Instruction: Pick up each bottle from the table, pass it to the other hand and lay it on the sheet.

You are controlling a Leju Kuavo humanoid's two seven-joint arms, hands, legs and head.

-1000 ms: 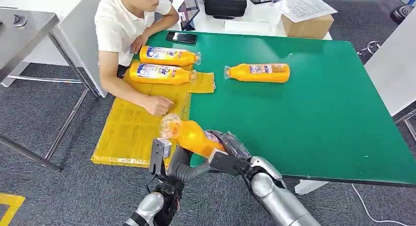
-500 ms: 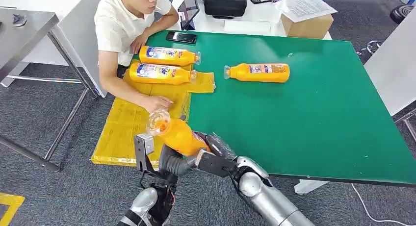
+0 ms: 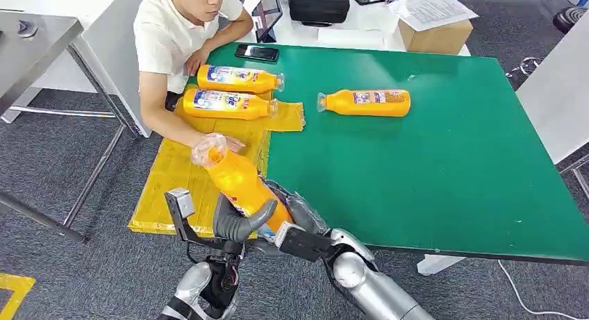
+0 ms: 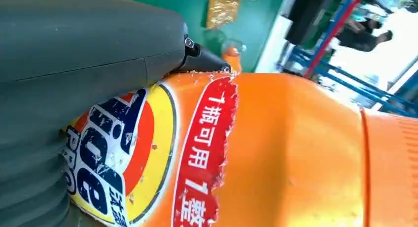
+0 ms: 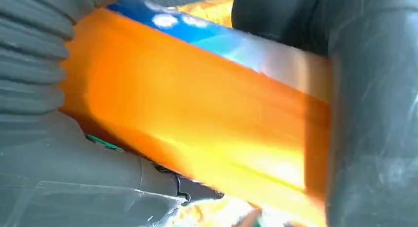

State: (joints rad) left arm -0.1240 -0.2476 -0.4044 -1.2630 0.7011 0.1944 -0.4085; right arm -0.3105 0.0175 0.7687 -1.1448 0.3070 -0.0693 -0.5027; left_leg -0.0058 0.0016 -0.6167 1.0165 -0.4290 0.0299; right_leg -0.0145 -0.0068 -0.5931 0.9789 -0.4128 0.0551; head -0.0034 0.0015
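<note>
Orange plastic, with a clear cap and a blue, red and yellow label: that is the bottle (image 3: pixel 236 181) held up over the near edge of the green table (image 3: pixel 430 167), tilted with its cap toward the person and its base down between the two hands. The left hand (image 3: pixel 236 223) wraps its grey thumb and fingers (image 3: pixel 260 212) around the lower body of the bottle; in the left wrist view the thumb lies pressed across the label. The right hand (image 3: pixel 295 212) sits just beside it on the table side, its dark fingers against the bottle's base; the right wrist view shows grey fingers (image 5: pixel 369 113) around the orange body, but the right hand is opening to let go, leaving the bottle in the left hand's grip.

Under and beyond the bottle lies the crinkled yellow sheet (image 3: pixel 173 181), spread over the table's left corner and hanging past its edge. Two more orange labelled bottles (image 3: pixel 233 103) lie on their sides on the sheet's far part, one just beside the other, caps pointing right. A fourth orange bottle (image 3: pixel 367 103) lies on the bare green table, well apart from them, cap pointing left.

A person in a white shirt (image 3: pixel 173 35) sits at the table's far left corner, one hand (image 3: pixel 226 145) resting on the sheet just beyond the held bottle's cap. A black phone (image 3: pixel 257 53) lies near the table's far edge.
</note>
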